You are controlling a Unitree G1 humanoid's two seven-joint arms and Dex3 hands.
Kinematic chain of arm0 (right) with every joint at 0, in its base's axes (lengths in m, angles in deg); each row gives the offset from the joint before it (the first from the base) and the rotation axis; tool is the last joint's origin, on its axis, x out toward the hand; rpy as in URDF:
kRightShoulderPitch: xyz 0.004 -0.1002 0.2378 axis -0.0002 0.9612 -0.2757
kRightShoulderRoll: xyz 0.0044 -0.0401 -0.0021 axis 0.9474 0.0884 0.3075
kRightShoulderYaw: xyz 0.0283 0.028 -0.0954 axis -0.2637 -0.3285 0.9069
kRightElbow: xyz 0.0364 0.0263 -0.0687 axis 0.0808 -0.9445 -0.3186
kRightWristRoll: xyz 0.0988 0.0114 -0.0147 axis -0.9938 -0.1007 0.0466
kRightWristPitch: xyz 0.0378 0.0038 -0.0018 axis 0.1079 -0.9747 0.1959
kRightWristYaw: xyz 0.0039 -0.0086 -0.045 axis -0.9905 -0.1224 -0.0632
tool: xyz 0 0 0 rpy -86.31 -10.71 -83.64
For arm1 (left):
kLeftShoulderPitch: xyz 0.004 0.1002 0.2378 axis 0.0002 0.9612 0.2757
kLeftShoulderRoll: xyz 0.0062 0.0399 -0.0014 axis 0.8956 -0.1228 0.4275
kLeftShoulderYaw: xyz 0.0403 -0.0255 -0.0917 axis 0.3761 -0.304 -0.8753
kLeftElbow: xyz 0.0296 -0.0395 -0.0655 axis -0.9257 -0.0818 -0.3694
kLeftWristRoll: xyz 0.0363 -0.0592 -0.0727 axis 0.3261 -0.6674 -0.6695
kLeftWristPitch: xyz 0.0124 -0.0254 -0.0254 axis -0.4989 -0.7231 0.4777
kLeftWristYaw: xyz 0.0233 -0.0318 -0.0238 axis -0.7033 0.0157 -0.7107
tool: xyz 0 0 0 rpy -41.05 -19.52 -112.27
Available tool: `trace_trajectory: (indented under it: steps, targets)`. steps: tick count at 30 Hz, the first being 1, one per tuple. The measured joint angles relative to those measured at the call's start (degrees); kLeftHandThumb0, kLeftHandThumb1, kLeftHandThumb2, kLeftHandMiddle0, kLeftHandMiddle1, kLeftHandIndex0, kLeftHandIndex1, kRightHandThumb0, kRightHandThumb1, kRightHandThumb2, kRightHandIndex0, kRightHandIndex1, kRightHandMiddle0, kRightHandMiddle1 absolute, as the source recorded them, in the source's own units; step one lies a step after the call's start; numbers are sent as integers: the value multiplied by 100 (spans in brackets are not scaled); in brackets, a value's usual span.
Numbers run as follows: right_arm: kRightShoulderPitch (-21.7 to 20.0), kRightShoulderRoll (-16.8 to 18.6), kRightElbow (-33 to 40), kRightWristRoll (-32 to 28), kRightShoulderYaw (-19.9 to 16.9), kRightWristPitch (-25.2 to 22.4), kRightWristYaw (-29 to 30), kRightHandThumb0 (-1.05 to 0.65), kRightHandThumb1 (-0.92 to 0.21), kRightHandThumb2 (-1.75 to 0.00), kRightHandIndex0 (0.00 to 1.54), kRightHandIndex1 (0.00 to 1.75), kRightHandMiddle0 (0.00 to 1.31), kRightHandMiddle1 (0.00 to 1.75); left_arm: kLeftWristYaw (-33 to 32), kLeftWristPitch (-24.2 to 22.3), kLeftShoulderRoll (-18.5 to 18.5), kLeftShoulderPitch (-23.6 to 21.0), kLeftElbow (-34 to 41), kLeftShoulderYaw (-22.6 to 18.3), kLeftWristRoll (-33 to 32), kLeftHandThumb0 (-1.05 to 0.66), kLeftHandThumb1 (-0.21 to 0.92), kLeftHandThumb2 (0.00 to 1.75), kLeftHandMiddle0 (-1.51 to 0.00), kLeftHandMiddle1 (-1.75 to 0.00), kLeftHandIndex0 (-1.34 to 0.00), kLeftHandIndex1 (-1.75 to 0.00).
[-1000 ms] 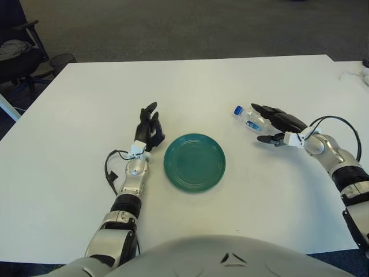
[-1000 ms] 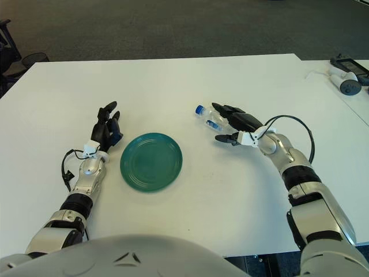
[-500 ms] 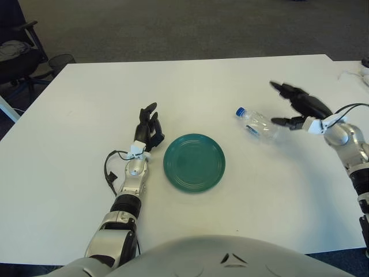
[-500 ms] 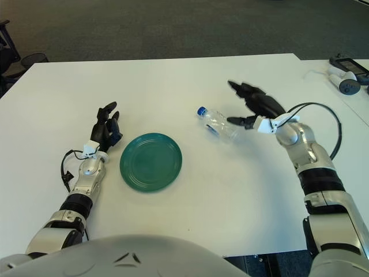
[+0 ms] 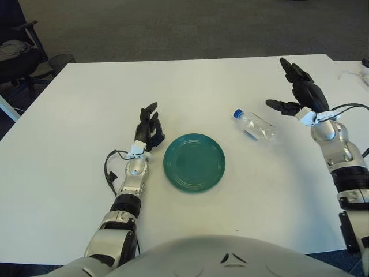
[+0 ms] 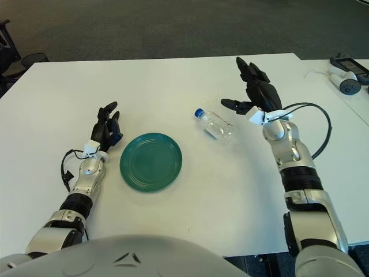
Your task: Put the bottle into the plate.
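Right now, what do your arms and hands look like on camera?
Both arms are silver-grey metal segments with black joint bands. The left hand and right hand have black three-fingered shells with small white blocks at the wrists. A black cable loops beside each forearm.

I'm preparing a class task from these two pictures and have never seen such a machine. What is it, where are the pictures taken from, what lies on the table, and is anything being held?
This is a humanoid robot with two arms, each ending in a three-finger hand. Both pictures come from a stereo camera on its head, looking down at a white table, so they show one scene from slightly different spots. On the table lie a green plate and, to its right, a clear plastic bottle with a blue cap, on its side. Nothing is held. The right hand is raised with fingers spread, to the right of the bottle and apart from it. The left hand shows just left of the plate, holding nothing. The bottle is not yet in the plate.
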Motion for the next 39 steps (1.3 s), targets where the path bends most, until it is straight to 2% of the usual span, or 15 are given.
trace_trajectory:
  steps: [10, 18, 23, 29, 33, 39]
  targets:
    - [-119, 241, 331, 14, 20, -502, -105, -105, -92, -43, 0, 0, 1, 2, 1, 57, -13, -53, -68, -21, -20, -85, 92, 93, -40, -2, 0, -82]
    - [-157, 422, 606, 13, 116, -1298, -535, -105, -92, -49, 0, 0, 0, 1, 2, 66, -12, -57, -86, -16, -19, -85, 92, 93, -39, -1, 0, -81]
    - [-184, 595, 776, -83, 192, -1940, -1017, -105, -92, -56, 0, 0, 1, 1, 2, 69, -12, -57, -84, -11, -19, -85, 92, 94, -38, 0, 0, -78]
    - [-182, 722, 1100, -131, 357, -2711, -1589, -105, -92, -55, 0, 0, 0, 0, 2, 71, -12, -56, -78, -5, -18, -86, 92, 95, -38, -1, 0, -78]
    - [-184, 653, 1450, -68, 516, -3370, -2150, -105, -92, -53, 0, 0, 0, 0, 2, 67, -8, -54, -67, 5, -14, -86, 92, 95, -38, -1, 0, -80]
    - [-185, 318, 2008, 120, 798, -4233, -3074, -105, -92, -52, 0, 0, 0, 0, 1, 36, 5, -24, 2, 42, 6, -87, 92, 96, -38, -1, 0, -80]
